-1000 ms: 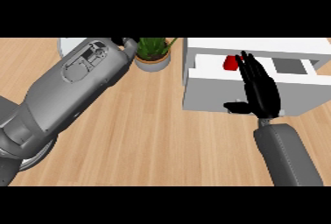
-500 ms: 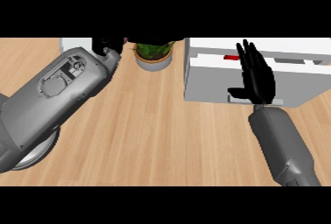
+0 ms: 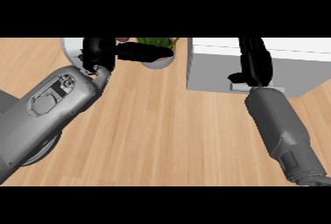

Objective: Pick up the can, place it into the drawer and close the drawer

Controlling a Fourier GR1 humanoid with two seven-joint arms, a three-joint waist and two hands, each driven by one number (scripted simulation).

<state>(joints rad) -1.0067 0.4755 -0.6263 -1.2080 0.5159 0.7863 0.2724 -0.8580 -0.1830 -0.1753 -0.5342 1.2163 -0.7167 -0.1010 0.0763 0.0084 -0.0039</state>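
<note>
- Vs a sec ago: drawer was pulled out w/ a red can showing inside the tray; now the drawer unit (image 3: 258, 72) is showing only a plain white top and grey front, no open tray visible. Reading that as drawer pushed in, or nearly.
- Can: not visible anywhere now. Judging it's sitting inside the shut drawer, since it was lying in the tray when last seen.
- Right hand (image 3: 253, 61) is lying flat against the unit's front/top, fingers straight and together, pointing away from the robot, holding nothing. It has moved forward w/ the drawer compared to a sec ago, so it's looking like the pushing hand.
- A small light lip is showing at the unit's lower front edge just beside the right wrist – can't tell if that's the handle or the drawer still out a bit.
- Left hand (image 3: 100, 52) is sitting up near the top left, fingers curled some, nothing seen in it; can't tell if it's touching the potted plant (image 3: 157, 54) just beside it.
- Plant pot: green leaves only.
- Task prob. at its end: place done, close done or almost.
</note>
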